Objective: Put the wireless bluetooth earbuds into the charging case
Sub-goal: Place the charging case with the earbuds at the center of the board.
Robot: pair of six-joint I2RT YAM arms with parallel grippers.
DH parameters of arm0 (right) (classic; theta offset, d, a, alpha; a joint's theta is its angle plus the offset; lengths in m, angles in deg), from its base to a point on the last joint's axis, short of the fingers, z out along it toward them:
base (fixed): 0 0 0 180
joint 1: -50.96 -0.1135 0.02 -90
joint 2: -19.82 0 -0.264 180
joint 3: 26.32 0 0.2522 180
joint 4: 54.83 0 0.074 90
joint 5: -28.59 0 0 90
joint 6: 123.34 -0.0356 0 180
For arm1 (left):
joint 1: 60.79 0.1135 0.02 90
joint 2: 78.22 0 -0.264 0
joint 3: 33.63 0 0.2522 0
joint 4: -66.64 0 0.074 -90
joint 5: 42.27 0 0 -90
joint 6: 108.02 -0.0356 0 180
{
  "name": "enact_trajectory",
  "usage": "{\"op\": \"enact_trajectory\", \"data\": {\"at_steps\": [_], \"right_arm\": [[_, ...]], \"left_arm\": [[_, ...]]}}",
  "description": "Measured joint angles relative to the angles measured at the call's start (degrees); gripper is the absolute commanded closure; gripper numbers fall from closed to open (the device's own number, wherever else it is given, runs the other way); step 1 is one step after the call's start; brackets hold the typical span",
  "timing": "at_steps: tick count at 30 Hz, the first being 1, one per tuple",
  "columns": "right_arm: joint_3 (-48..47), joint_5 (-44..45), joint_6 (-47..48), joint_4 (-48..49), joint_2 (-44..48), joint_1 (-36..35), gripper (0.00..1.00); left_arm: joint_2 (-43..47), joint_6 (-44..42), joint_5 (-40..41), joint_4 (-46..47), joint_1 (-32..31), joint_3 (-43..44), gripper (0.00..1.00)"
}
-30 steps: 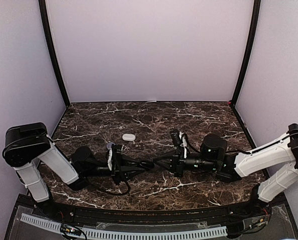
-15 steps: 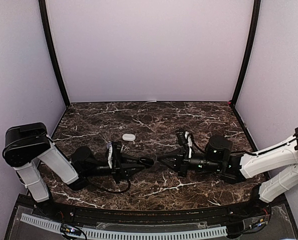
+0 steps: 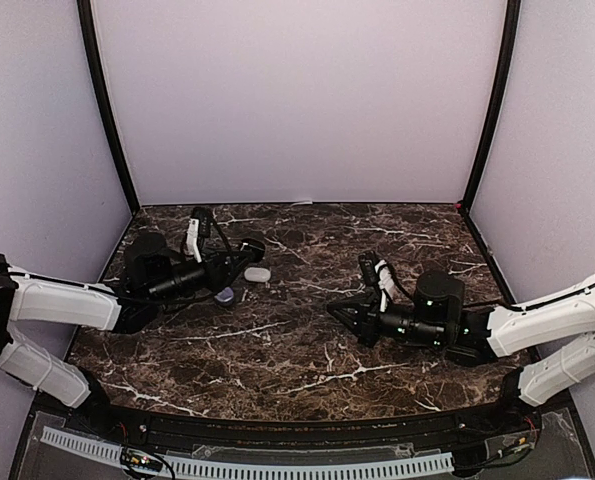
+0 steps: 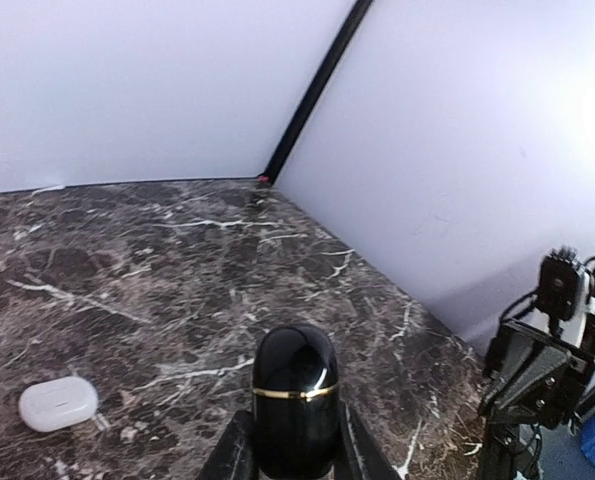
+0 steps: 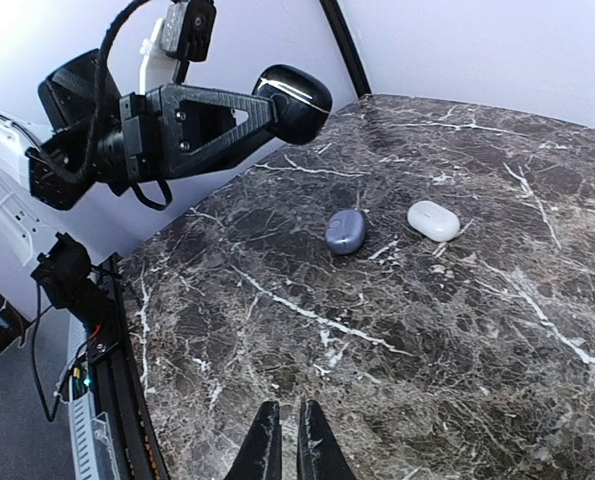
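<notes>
earbuds unseen, black case (image 4: 295,400) bottom cropped

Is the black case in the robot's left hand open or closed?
Closed. The black case shows its lid down, a thin gold line at the seam, pinched in the left hand.

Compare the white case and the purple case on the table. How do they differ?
Colour: the white case is glossy white, while the purple case is muted lavender.
Position: in the right wrist view the white case lies farther right, and the purple case sits nearer the left hand, which grips a black case.
Visibility: the top view shows the white case fully; the purple case is partly tucked beside the left arm.
Shared: both are closed, pebble-shaped and lying flat on the marble.
</notes>
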Motion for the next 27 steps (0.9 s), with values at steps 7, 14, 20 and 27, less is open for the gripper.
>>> {"op": "enact_trajectory", "data": {"at_steps": [7,14,20,27], "right_arm": [[-0.76,3.85,1.6,-2.36,-0.57,0.0,0.96],[-3.45,8.72,2.21,-5.77,-1.7,0.07,0.97],[-3.45,13.31,2.01,-8.5,-1.66,0.59,0.98],[-3.1,14.93,1.49,-9.57,-0.24,0.96,0.98]], "left_arm": [[-0.96,0.07,2.84,-23.43,2.01,9.05,0.96],[-9.88,1.18,-2.54,-33.55,2.75,14.25,0.96],[-18.21,1.6,-5.4,-37.86,2.86,19.5,0.96],[-25.51,2.4,-8.09,-39.93,4.13,24.04,0.91]]}}
